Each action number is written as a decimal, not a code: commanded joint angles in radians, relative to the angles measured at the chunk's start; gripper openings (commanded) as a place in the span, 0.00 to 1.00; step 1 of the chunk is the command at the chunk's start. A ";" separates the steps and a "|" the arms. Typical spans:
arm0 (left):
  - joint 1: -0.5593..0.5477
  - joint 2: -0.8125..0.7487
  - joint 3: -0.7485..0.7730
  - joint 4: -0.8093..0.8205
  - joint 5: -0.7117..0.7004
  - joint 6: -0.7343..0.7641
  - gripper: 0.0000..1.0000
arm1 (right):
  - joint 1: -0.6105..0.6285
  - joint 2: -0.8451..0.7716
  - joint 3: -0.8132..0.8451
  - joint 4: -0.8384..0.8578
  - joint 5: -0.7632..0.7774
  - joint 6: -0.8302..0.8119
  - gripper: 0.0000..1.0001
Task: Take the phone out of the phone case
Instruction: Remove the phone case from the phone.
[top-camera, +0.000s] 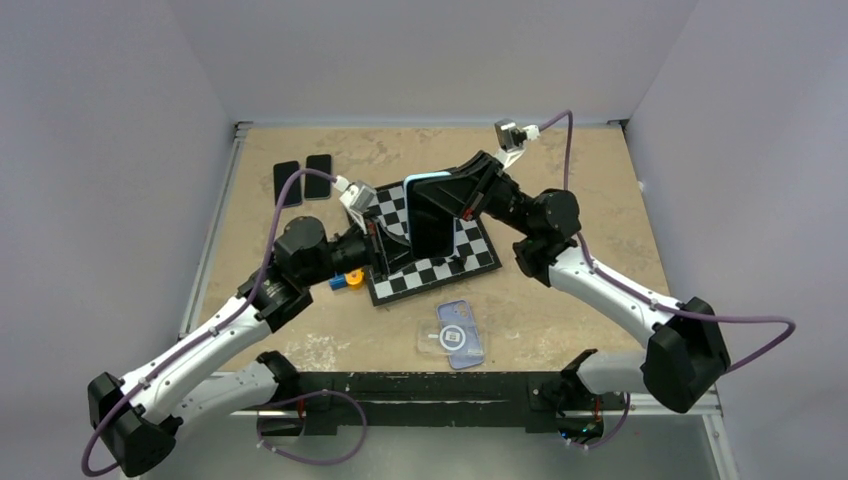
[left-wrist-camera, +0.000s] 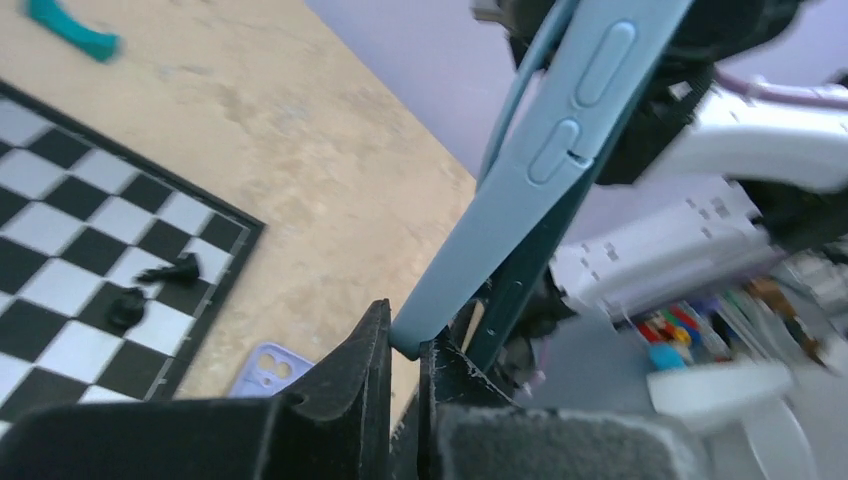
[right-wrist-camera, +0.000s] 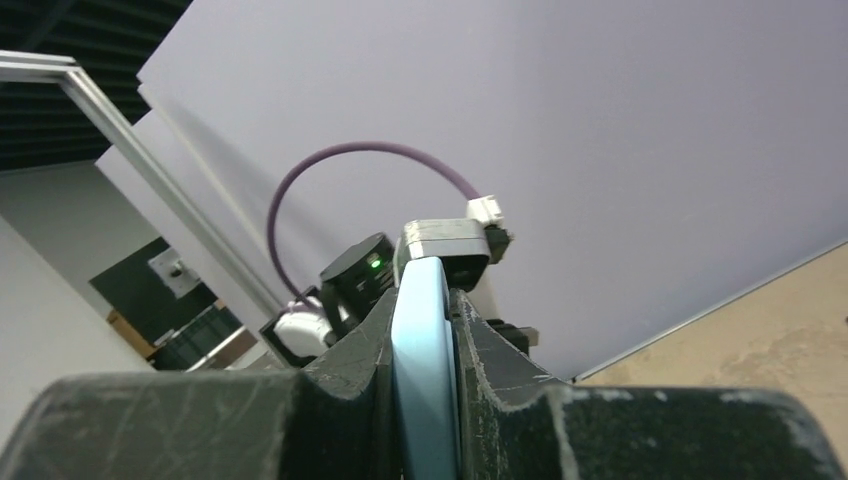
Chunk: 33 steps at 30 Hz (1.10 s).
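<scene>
Top view: smooth pale-blue phone case (top-camera: 427, 178) around the dark phone (top-camera: 435, 215), upright above the checkerboard mat (top-camera: 470, 262). A clear case (top-camera: 452, 335) lies on the desk (top-camera: 600, 200) beside the mat.
Left wrist: left gripper (left-wrist-camera: 405, 335) pinches the phone case's rounded corner.
Right wrist: right gripper (right-wrist-camera: 422, 300) clamps its edge.

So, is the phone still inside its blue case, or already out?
Still inside: the blue case rims the dark phone, held on edge by the left gripper and right gripper. Loosened edge: cannot tell.
</scene>
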<state>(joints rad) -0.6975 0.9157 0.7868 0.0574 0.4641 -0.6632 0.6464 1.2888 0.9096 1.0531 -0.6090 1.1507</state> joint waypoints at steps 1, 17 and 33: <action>-0.017 0.028 -0.016 -0.046 -0.852 0.106 0.00 | 0.136 -0.015 0.029 0.099 -0.007 0.228 0.00; -0.019 -0.140 -0.116 -0.090 -0.494 0.223 0.11 | 0.026 0.046 -0.077 0.352 0.059 0.492 0.00; -0.026 -0.282 -0.037 0.150 0.122 -0.464 0.69 | -0.107 0.051 -0.088 0.114 0.057 0.333 0.00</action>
<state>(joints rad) -0.7185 0.5488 0.7673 -0.1081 0.4534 -0.7658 0.5419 1.3937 0.7898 1.1999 -0.5755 1.5135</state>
